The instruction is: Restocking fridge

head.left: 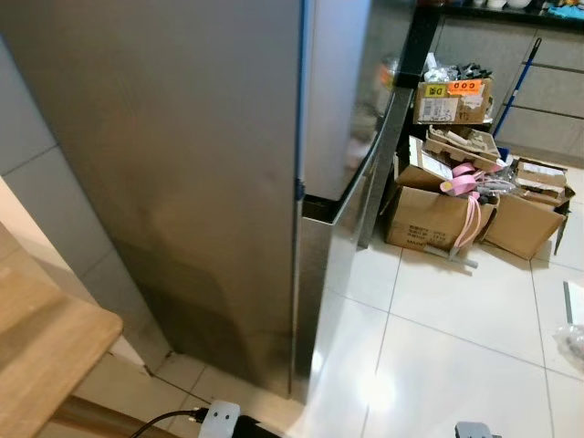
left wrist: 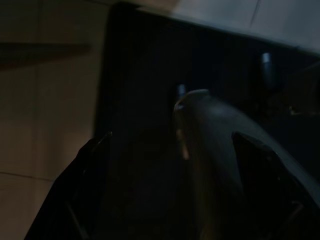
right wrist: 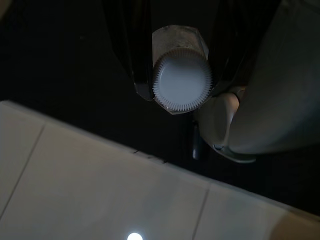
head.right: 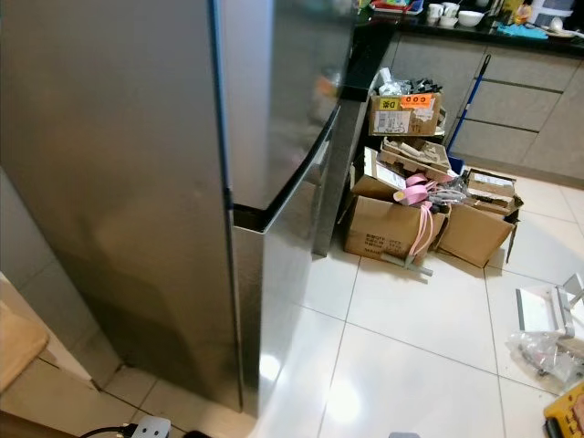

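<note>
The fridge point(head.right: 164, 182) stands directly ahead with its steel doors closed; the seam between the upper and lower door is visible at its front corner. Judged from this, the step in hand is the approach: an item is carried, and nothing has been put inside yet.

The right claw point(right wrist: 181, 82) is clenched on a bottle point(right wrist: 182, 80) with a white ribbed cap, one black finger on each side of its neck. The bottle hangs above the robot's black base.

The left claw point(left wrist: 167, 165) hangs in shade. Its two dark fingers stand apart with nothing between them, so it reads as released.

The next move calls for a door to be opened. The free left claw is the likely one for the pull, while the right keeps the bottle upright and away from the swinging door.

View differences:
- The head views show the fridge, a stack of cardboard boxes point(head.left: 438, 214) just beside it, a bench point(head.right: 484, 27) carrying cups at the far wall, and a wooden surface point(head.left: 46, 338) at the robot's left.
- The right wrist view shows the bottle and the grip on it.
- The left wrist view is dim but shows the fingers, a pale rounded part of the robot, a dark surface with small knobs and some floor tiles.
</note>
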